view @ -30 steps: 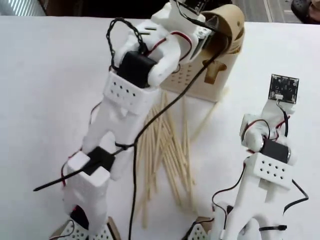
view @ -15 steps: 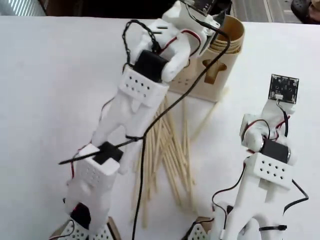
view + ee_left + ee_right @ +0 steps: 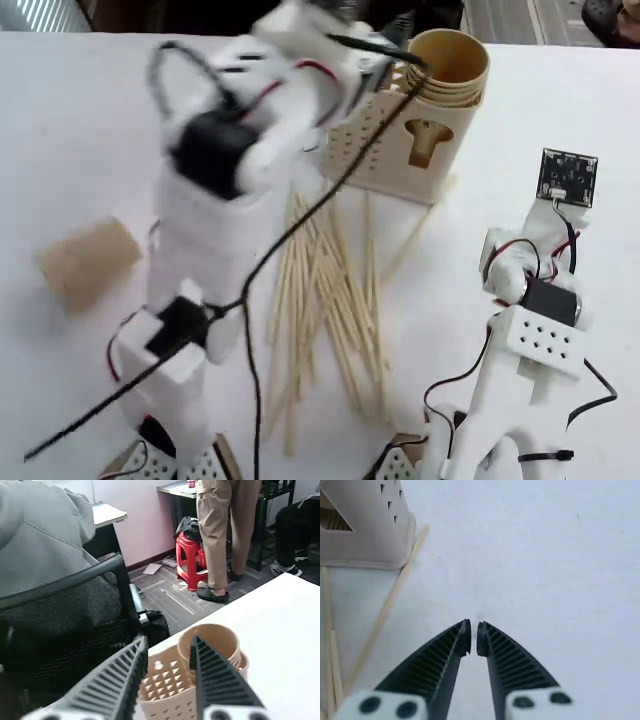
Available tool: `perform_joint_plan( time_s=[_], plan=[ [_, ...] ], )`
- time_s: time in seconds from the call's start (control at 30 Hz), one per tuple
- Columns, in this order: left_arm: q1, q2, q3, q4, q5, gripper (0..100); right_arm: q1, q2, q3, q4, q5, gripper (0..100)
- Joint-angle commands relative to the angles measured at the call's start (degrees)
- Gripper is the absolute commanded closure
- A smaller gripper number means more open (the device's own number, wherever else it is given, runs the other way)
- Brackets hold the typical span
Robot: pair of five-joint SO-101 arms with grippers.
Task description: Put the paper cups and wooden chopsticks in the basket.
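A beige perforated basket (image 3: 385, 150) stands at the table's far side with stacked paper cups (image 3: 450, 62) upright in its right end. Another paper cup (image 3: 90, 262) lies on its side at the left of the table. Wooden chopsticks (image 3: 320, 300) lie in a loose pile in front of the basket. My left gripper (image 3: 168, 642) is open and holds nothing, hovering above and to the left of the basket (image 3: 165, 685) and the cups (image 3: 210, 640). My right gripper (image 3: 473, 630) is shut and holds nothing, low over bare table right of the basket (image 3: 365, 525), near one stray chopstick (image 3: 385, 610).
The left arm (image 3: 210, 200) stretches from the table's near edge toward the basket, above the left part of the chopstick pile. The right arm (image 3: 530, 320) stands at the near right. A black mesh chair (image 3: 65, 615) and a person's legs (image 3: 225, 530) are beyond the table.
The left arm let go of a cup into the stack in the basket, then lifted and swung left, and a new cup has appeared on the table. The right arm has not moved.
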Motion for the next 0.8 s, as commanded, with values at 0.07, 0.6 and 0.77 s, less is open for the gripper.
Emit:
perform_joint_plan(
  time_s=[0.07,0.6,0.77],
  plan=[
    [-10.9,-11.4,-8.2,17.7,-7.5,85,-2.2,-1.9,-0.4,0.7,-0.1,96.1],
    [-55.3,-17.9,33.9,17.0,-22.2,85,-5.1,-1.9,0.9,2.2,-0.1,96.1],
    [-62.7,-17.9,50.5,-3.6,-23.7,85,-7.4,-1.9,1.7,2.2,-0.1,96.1]
  ],
)
